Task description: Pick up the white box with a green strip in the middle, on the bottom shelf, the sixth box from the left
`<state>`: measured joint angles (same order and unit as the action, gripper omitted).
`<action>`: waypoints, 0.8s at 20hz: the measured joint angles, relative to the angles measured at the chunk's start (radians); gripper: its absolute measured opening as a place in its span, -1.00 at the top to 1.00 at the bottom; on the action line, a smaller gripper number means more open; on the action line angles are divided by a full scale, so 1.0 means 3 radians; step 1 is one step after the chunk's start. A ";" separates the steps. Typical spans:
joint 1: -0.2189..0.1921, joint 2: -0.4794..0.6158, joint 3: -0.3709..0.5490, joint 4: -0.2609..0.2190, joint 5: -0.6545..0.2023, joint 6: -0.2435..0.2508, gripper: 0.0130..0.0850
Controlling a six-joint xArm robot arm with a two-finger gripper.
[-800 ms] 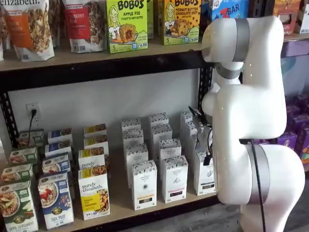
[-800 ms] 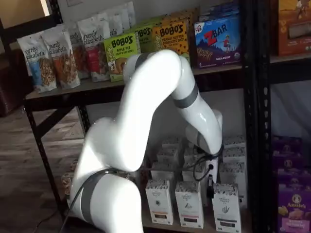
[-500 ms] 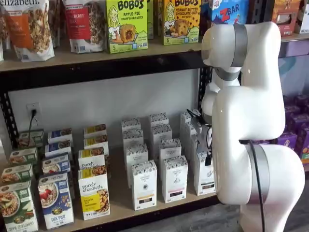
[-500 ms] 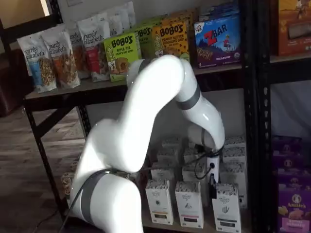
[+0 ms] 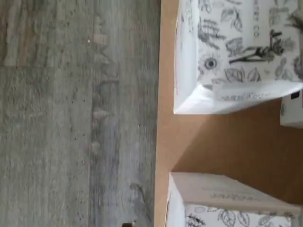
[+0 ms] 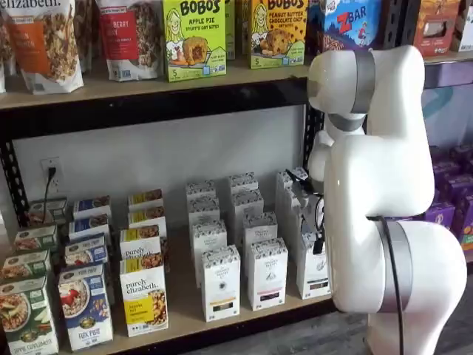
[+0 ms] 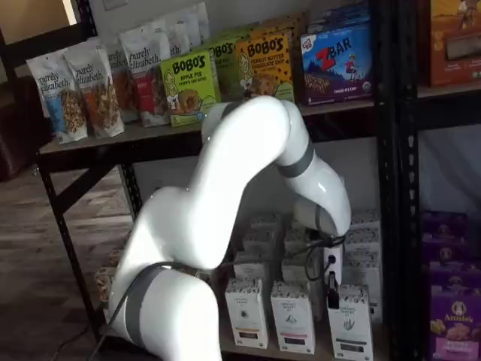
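Observation:
The white box (image 6: 313, 272) stands at the right end of the front row on the bottom shelf (image 6: 185, 299), half hidden by my arm; it also shows in a shelf view (image 7: 349, 323). My gripper (image 6: 318, 242) hangs just in front of the box, and in a shelf view (image 7: 331, 290) it sits at the box's upper left corner. Only a dark finger shows side-on, so I cannot tell whether it is open or shut. The wrist view shows two white leaf-patterned cartons (image 5: 236, 56) (image 5: 227, 203) with bare shelf board (image 5: 213, 142) between them.
Like white cartons (image 6: 267, 272) (image 6: 221, 282) stand to the left of the target, with more rows behind. Yellow-and-white "purely elizabeth" boxes (image 6: 144, 294) stand further left. A black upright (image 6: 314, 133) rises behind the arm. Purple boxes (image 7: 451, 323) fill the neighbouring bay.
The arm has swung a little to the right and the gripper has sunk slightly towards the front right carton. No box has moved.

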<state>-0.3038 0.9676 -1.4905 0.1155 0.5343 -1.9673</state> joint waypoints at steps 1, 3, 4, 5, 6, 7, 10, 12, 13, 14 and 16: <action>-0.0002 0.0032 -0.0034 -0.0017 0.0001 0.0012 -1.00; -0.0006 0.0093 -0.0098 -0.0036 0.0008 0.0024 -1.00; -0.0008 0.0120 -0.0129 -0.0047 0.0015 0.0033 -1.00; -0.0009 0.0144 -0.0156 -0.0057 0.0023 0.0040 -1.00; -0.0009 0.0162 -0.0176 -0.0071 0.0027 0.0053 -1.00; -0.0010 0.0179 -0.0195 -0.0094 0.0034 0.0072 -1.00; -0.0009 0.0222 -0.0246 -0.0190 0.0055 0.0157 -1.00; -0.0006 0.0264 -0.0300 -0.0294 0.0091 0.0247 -1.00; -0.0004 0.0295 -0.0344 -0.0349 0.0125 0.0297 -1.00; -0.0002 0.0332 -0.0394 -0.0394 0.0163 0.0339 -1.00; 0.0003 0.0381 -0.0442 -0.0455 0.0156 0.0396 -1.00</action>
<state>-0.3028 1.0819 -1.6232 -0.0210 0.5810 -1.8486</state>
